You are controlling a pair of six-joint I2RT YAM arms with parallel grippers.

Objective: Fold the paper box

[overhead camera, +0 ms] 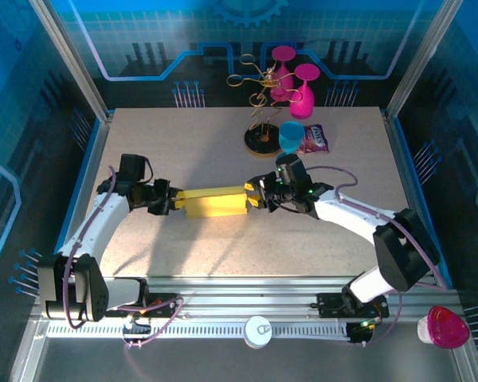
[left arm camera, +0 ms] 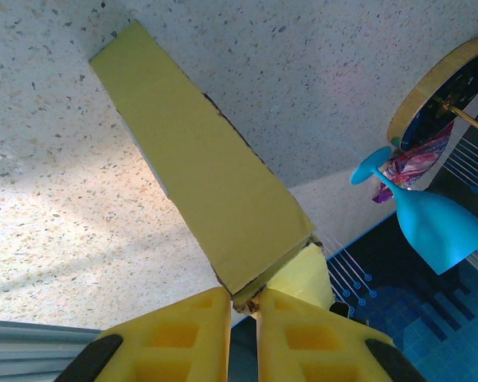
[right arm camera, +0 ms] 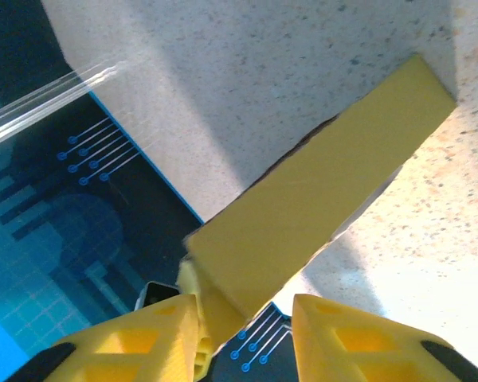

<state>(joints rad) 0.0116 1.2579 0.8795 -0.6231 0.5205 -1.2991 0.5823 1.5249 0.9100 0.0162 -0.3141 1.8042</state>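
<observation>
From above, the paper box (overhead camera: 215, 202) is a closed yellow slab at the middle of the table (overhead camera: 183, 143). It is spanned end to end between your left gripper (overhead camera: 173, 199) and your right gripper (overhead camera: 253, 196). Whether it rests on the surface or hangs just above it, you cannot tell here. The blue glass (overhead camera: 290, 135) stands near, behind the right arm, so swing nothing backward.

In the left wrist view, the left gripper (left arm camera: 243, 301) is clenched on the near corner of the box (left arm camera: 199, 159), its fingers (left arm camera: 183, 334) almost meeting over the cardboard edge. That is a thin bite and likely to slip or crease, so pull gently and in line with the box.

In the right wrist view, the right gripper (right arm camera: 243, 302) straddles the other end of the box (right arm camera: 319, 183). One finger (right arm camera: 143, 338) touches it, but you cannot tell whether the pair really pinches. Confirm that hold before you press any flap home.
</observation>
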